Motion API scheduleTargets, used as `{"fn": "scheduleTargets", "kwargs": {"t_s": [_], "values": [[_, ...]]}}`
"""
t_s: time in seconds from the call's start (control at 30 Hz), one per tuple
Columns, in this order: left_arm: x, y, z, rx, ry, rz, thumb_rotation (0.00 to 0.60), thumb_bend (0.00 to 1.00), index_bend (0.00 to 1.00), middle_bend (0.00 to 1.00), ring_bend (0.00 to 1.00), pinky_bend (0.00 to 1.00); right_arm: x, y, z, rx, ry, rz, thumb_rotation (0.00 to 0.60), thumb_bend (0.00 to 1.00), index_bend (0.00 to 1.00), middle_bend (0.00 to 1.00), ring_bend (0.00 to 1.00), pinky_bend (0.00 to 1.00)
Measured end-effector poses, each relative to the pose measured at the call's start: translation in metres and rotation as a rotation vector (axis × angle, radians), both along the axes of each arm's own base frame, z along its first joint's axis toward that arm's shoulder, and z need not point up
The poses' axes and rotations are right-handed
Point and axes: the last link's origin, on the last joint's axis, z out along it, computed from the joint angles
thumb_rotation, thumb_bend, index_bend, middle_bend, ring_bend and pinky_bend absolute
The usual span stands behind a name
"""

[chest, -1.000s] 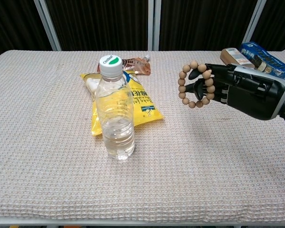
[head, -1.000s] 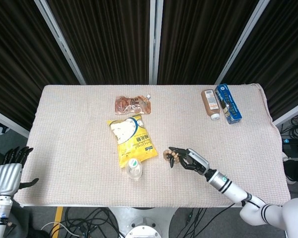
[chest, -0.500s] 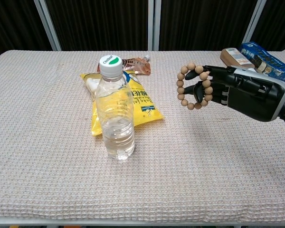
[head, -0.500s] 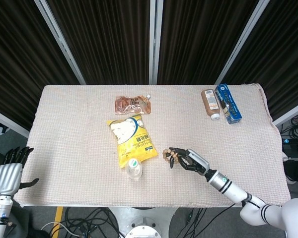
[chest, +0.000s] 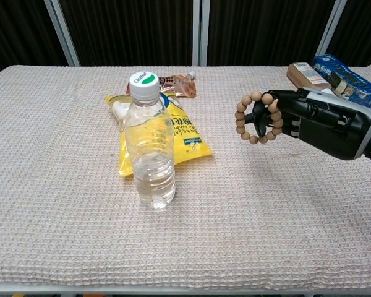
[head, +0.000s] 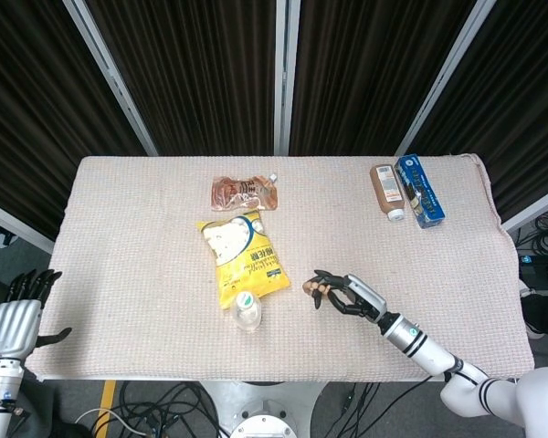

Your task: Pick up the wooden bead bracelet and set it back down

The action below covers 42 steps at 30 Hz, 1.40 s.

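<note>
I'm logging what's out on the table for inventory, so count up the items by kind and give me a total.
Bottles: 2, the clear water bottle and the brown bottle
Pouches and bags: 2, the yellow bag and the brown pouch
Boxes: 1, the blue carton
Bracelets: 1, the wooden bead bracelet, held off the cloth by the right robot hand
Total: 6

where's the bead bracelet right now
The wooden bead bracelet hangs off the table in the right hand, right of the yellow snack bag and the water bottle.
</note>
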Motion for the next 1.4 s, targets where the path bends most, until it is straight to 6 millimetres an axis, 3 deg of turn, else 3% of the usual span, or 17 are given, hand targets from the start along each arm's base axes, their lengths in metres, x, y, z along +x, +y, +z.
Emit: {"fn": "scheduleTargets", "kwargs": {"t_s": [0.13, 0.7, 0.9, 1.07, 1.13, 1.27, 1.4], "values": [[0.0, 0.001, 0.0, 0.0, 0.0, -0.001, 0.6, 0.0, 0.13, 0.08, 0.0, 0.0, 0.0, 0.0, 0.0, -0.005, -0.003, -0.002, 0.356, 0.47, 0.48, 0.55, 0.19, 0.0], [0.0, 0.0, 0.001, 0.011, -0.005, -0.003, 0.6, 0.0, 0.13, 0.08, 0.0, 0.0, 0.0, 0.004, 0.005, -0.025, -0.021, 0.014, 0.355, 0.73, 0.54, 0.57, 0.2, 0.0], [0.001, 0.001, 0.001, 0.012, -0.006, -0.009, 0.6, 0.0, 0.13, 0.08, 0.0, 0.0, -0.001, 0.006, 0.01, -0.027, -0.04, 0.019, 0.427, 0.98, 0.54, 0.57, 0.2, 0.0], [0.001, 0.0, 0.001, 0.013, -0.006, -0.009, 0.6, 0.0, 0.13, 0.08, 0.0, 0.0, -0.003, 0.007, 0.014, -0.018, -0.051, 0.021, 0.482, 1.0, 0.49, 0.56, 0.2, 0.0], [0.001, 0.0, 0.001, 0.012, -0.005, -0.01, 0.6, 0.0, 0.13, 0.08, 0.0, 0.0, -0.004, 0.006, 0.014, -0.012, -0.051, 0.019, 0.457, 0.98, 0.45, 0.55, 0.19, 0.0], [0.002, 0.0, 0.001, 0.011, -0.005, -0.012, 0.6, 0.0, 0.13, 0.08, 0.0, 0.0, -0.004, 0.006, 0.015, 0.027, -0.073, -0.004, 0.403, 0.67, 0.37, 0.53, 0.17, 0.0], [0.002, 0.0, 0.001, 0.009, -0.003, -0.011, 0.6, 0.0, 0.13, 0.08, 0.0, 0.0, -0.004, 0.002, 0.017, 0.09, -0.119, -0.052, 0.381, 0.47, 0.33, 0.52, 0.16, 0.0]]}}
